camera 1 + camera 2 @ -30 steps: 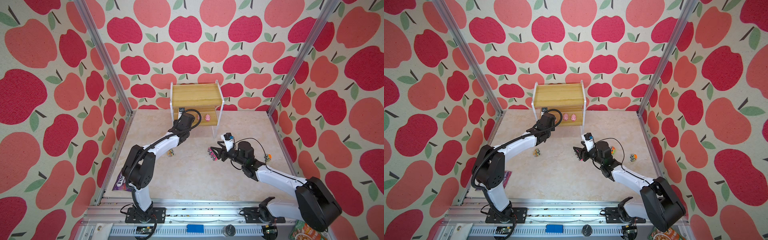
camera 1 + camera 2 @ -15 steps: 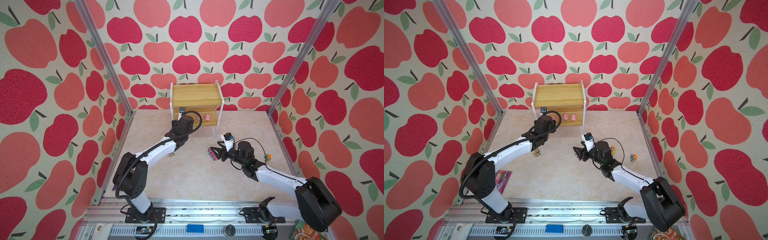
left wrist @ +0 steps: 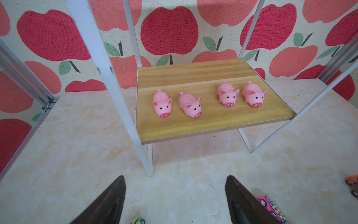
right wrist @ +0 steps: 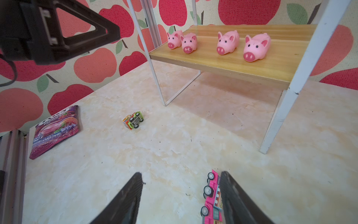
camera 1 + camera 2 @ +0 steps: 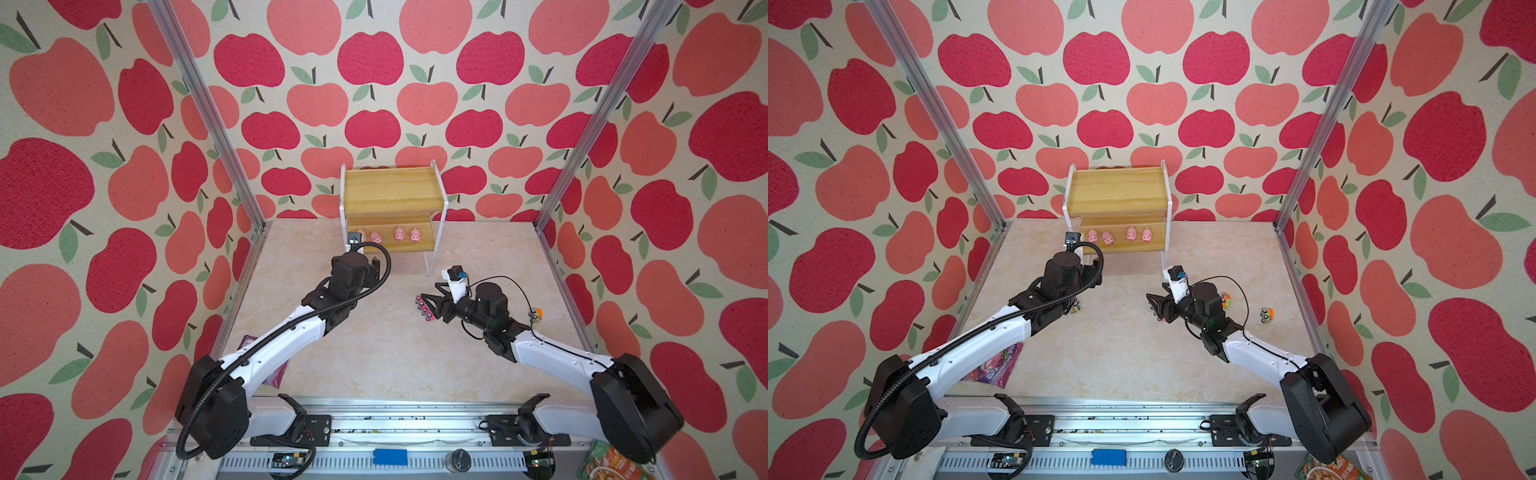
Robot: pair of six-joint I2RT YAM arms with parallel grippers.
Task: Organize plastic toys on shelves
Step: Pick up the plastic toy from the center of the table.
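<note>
The shelves point(image 5: 392, 189) stand at the back wall, in both top views. Several pink pigs point(image 3: 162, 104) stand in a row on the lower board, snouts to the front. My left gripper point(image 3: 175, 180) hangs open and empty just in front of the rack's left front leg point(image 3: 144, 155). My right gripper point(image 4: 180, 174) is open low over the table's middle. A pink truck point(image 4: 212, 194) lies on its side on the table below, clear of both fingers. A yellow-green truck point(image 4: 133, 120) lies on the table under the left arm.
Two more trucks sit right of the right arm, one point(image 5: 1266, 314) near the right wall and one point(image 5: 1225, 300) beside the wrist. A purple snack packet point(image 5: 994, 365) lies at the front left. A green pouch point(image 5: 611, 461) sits outside the front right corner.
My left gripper has let go of a pig on the lower board, opened, and drawn back out of the rack toward the front. The right arm has not moved.
</note>
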